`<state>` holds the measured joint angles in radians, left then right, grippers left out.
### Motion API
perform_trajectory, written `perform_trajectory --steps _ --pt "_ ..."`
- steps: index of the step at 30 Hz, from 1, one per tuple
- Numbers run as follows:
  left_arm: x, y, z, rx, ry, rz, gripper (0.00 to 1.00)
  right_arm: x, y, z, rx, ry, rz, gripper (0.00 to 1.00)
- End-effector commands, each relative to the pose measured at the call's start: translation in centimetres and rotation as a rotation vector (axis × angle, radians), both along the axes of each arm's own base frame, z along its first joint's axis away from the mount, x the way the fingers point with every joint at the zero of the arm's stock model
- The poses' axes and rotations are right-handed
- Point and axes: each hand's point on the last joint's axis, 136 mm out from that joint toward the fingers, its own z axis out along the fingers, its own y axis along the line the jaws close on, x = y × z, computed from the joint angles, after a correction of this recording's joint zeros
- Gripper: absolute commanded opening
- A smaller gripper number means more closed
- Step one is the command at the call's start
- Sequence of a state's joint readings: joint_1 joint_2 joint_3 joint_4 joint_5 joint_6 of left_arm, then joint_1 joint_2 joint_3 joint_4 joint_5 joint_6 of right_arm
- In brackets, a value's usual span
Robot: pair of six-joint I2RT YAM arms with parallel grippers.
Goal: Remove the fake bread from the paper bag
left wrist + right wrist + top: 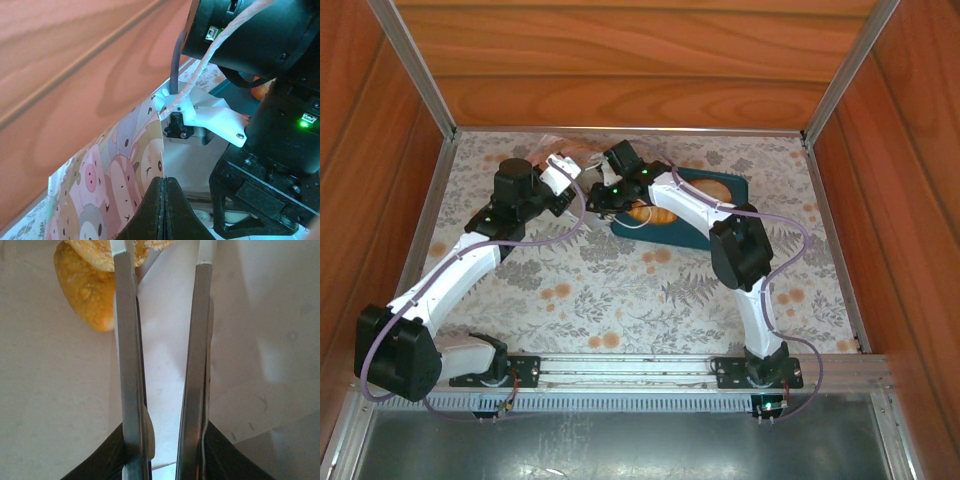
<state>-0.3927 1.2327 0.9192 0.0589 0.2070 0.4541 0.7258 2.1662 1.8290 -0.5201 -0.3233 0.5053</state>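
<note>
The paper bag [125,170] lies at the back of the table, its outside printed with cartoon pigs and bears and its inside white [60,405]. My left gripper [163,180] is shut on the bag's edge, holding the mouth up [563,158]. My right gripper [162,260] reaches deep inside the bag with its long metal fingers [125,340] open and nothing between them. A golden-brown piece of fake bread [85,287] lies inside the bag, just left of the left finger. Another orange piece [650,213] rests on the teal tray [715,185], partly hidden by the right arm.
Wooden walls close in the back and both sides. The right arm's wrist [280,125] crowds the bag mouth beside my left gripper. The floral tablecloth [620,290] spreads open in front of the arms.
</note>
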Motion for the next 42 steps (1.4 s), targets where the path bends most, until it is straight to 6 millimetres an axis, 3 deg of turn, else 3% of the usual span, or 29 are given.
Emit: perform_trajectory --steps 1,6,13,18,22,24,32,42 --pt "-0.6 -1.2 1.3 -0.021 -0.053 -0.072 0.00 0.2 0.2 1.4 0.055 -0.042 0.002 0.31" --pt "-0.8 -1.1 1.2 -0.018 -0.054 -0.073 0.00 0.6 -1.1 1.0 -0.004 -0.057 -0.032 0.29" --pt "-1.0 -1.4 1.4 -0.028 -0.052 -0.096 0.00 0.5 -0.6 -0.2 -0.012 -0.017 -0.011 0.33" --pt "-0.9 -1.5 1.4 -0.031 -0.049 -0.100 0.00 0.4 -0.5 -0.8 -0.023 0.002 0.002 0.25" --pt "-0.5 -1.4 1.2 -0.026 -0.045 -0.079 0.00 0.0 -0.5 -0.1 -0.029 -0.009 0.025 0.14" --pt "-0.1 -1.0 0.9 -0.014 -0.042 -0.049 0.00 -0.3 -0.6 0.4 -0.033 -0.023 0.032 0.00" --pt "1.3 0.3 0.2 0.019 -0.036 0.052 0.00 -1.2 -1.4 3.1 -0.052 -0.095 0.043 0.00" --pt "2.3 1.0 0.0 0.034 -0.033 0.109 0.00 -2.6 -3.0 4.6 -0.084 -0.122 0.063 0.00"
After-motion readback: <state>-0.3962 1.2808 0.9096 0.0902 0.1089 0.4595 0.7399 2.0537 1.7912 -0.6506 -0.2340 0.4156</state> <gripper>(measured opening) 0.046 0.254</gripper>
